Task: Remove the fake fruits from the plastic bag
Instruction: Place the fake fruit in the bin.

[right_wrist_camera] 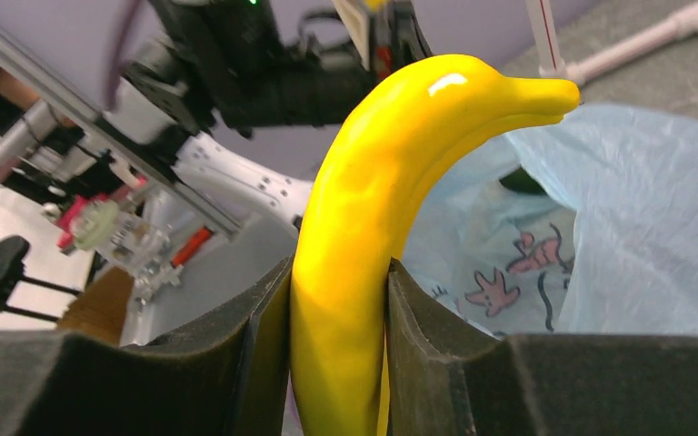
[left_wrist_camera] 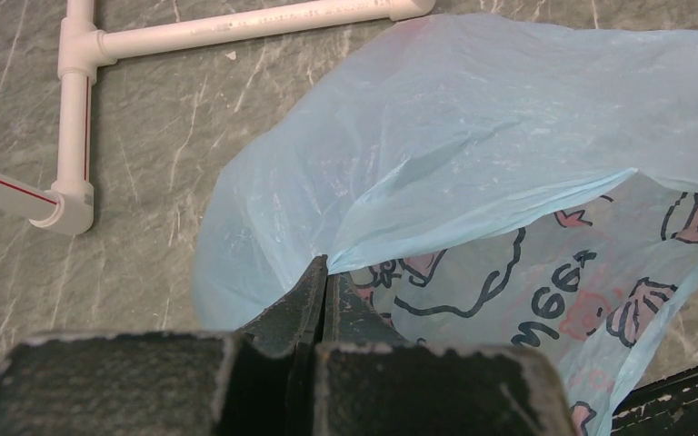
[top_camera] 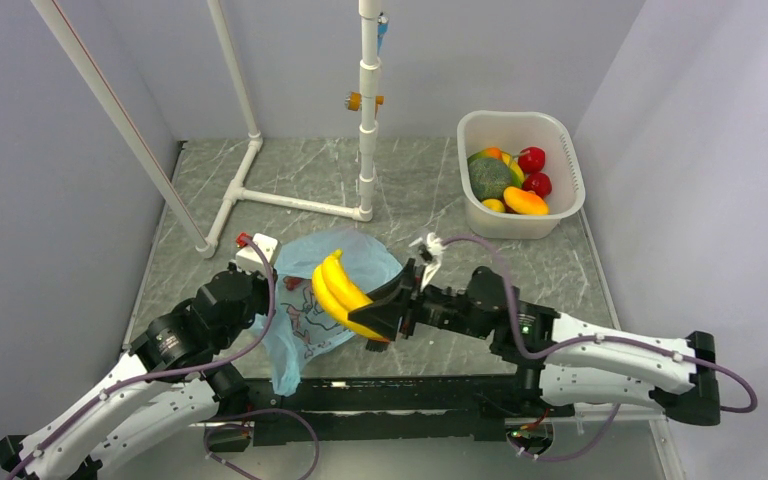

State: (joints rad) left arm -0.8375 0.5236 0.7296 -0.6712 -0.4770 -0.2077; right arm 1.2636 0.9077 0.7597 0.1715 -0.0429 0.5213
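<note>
A light-blue plastic bag (top_camera: 305, 300) with a pink cartoon print lies in front of the two arms. My left gripper (left_wrist_camera: 325, 265) is shut on the bag's rim (left_wrist_camera: 473, 204), pinching the thin film. My right gripper (right_wrist_camera: 338, 300) is shut on a bunch of two yellow bananas (right_wrist_camera: 373, 218), which it holds above the bag's mouth; in the top view the bananas curve up over the bag. A little red shows inside the bag (top_camera: 292, 284); what it is I cannot tell.
A white tub (top_camera: 520, 172) at the back right holds a dark green melon (top_camera: 489, 178), red round fruits (top_camera: 532, 160) and an orange-yellow fruit (top_camera: 526, 201). A white pipe frame (top_camera: 290, 200) stands on the table behind the bag, with an upright post (top_camera: 368, 110).
</note>
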